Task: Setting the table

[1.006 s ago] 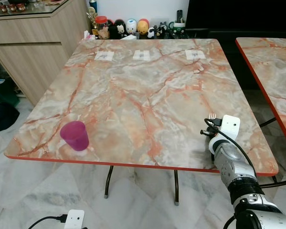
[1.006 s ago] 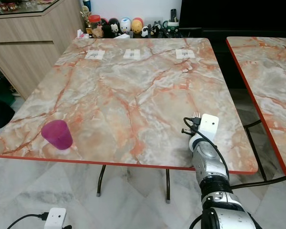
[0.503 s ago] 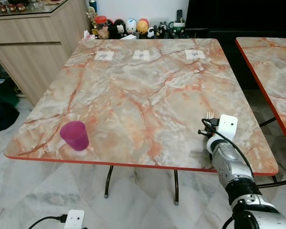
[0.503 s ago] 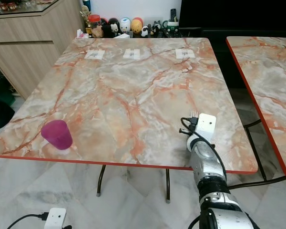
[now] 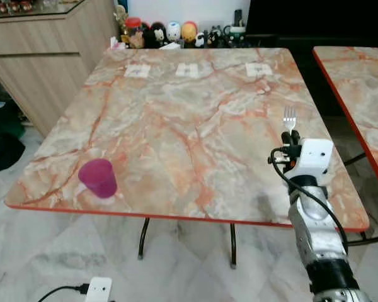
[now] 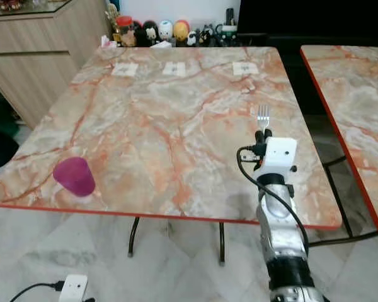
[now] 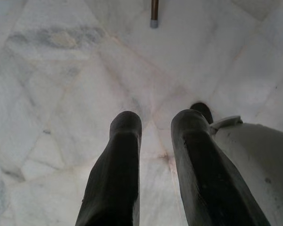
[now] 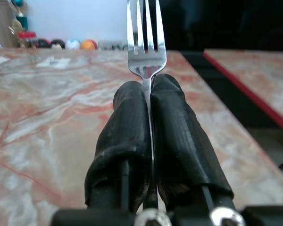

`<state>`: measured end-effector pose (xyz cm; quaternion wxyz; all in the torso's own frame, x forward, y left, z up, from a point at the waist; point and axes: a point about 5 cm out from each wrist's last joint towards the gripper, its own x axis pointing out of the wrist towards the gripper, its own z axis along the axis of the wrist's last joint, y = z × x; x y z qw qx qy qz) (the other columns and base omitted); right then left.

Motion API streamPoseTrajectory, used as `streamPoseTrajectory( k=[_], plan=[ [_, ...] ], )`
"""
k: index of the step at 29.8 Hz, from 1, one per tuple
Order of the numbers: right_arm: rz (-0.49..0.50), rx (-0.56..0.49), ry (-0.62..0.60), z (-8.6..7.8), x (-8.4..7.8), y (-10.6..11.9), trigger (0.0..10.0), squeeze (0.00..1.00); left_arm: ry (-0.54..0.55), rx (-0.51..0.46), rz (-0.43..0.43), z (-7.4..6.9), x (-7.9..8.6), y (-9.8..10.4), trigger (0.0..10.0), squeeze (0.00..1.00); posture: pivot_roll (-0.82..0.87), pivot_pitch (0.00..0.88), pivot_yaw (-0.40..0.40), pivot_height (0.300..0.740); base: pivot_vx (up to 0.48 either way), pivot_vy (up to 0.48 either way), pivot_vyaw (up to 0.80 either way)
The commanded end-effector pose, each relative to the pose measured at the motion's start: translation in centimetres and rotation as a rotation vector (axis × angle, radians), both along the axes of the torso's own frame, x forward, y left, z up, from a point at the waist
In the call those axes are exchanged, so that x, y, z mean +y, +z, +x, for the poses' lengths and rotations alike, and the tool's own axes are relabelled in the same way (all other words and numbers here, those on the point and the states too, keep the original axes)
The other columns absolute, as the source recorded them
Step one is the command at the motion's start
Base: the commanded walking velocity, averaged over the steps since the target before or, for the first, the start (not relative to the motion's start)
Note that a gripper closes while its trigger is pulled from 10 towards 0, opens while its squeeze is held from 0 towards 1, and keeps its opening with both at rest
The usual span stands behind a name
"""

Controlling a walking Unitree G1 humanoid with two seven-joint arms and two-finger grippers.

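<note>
My right gripper (image 5: 290,136) is shut on a silver fork (image 5: 289,118), tines pointing away from me, above the right front part of the marble table (image 5: 189,119). In the right wrist view the fork (image 8: 145,37) rises between the two black fingers (image 8: 127,127), which press together on its handle. A magenta cup (image 5: 97,178) stands near the table's front left corner. Three white paper napkins (image 5: 188,70) lie in a row near the far edge. My left gripper (image 7: 153,132) hangs over the tiled floor with a gap between its fingers.
A second marble table (image 5: 359,82) stands to the right across a narrow gap. A wooden cabinet (image 5: 44,56) is at the left. Small figurines and jars (image 5: 170,33) line the far side. The white camera and cable (image 5: 94,288) on my left gripper hang over the floor.
My right gripper has risen over the table, so much more of the fork now shows above the fingers. The cup has not moved.
</note>
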<state>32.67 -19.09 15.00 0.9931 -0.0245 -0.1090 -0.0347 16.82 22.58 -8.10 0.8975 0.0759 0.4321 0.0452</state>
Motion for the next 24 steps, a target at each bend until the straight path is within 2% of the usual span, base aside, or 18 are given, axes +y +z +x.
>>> streamPoseTrajectory(
  k=[1,11,19,24],
  plan=[
    [-0.014,-0.044,0.013,-0.37,0.07,0.89,10.0,0.0,-0.001,0.026,0.01,-0.7,0.05,-0.32,10.0,0.0,-0.06,0.081,0.028,0.74,0.0,-0.428,0.0],
    [-0.001,-0.064,0.006,-0.65,0.58,1.41,10.0,0.0,-0.005,0.026,0.009,-0.59,-0.23,-0.35,10.0,0.0,-0.05,0.071,0.021,0.74,0.0,-0.45,0.0],
    [0.021,-0.069,-0.011,-0.87,0.18,1.62,10.0,0.0,-0.006,0.029,0.012,-0.65,-0.1,-0.35,10.0,0.0,-0.06,0.06,0.022,0.74,0.0,-0.471,0.0],
    [0.035,-0.071,-0.017,-0.94,0.2,1.65,10.0,0.0,-0.012,0.03,0.013,-0.63,-0.09,-0.34,10.0,0.0,-0.06,0.053,0.024,0.74,0.0,-0.47,-0.79]
  ],
)
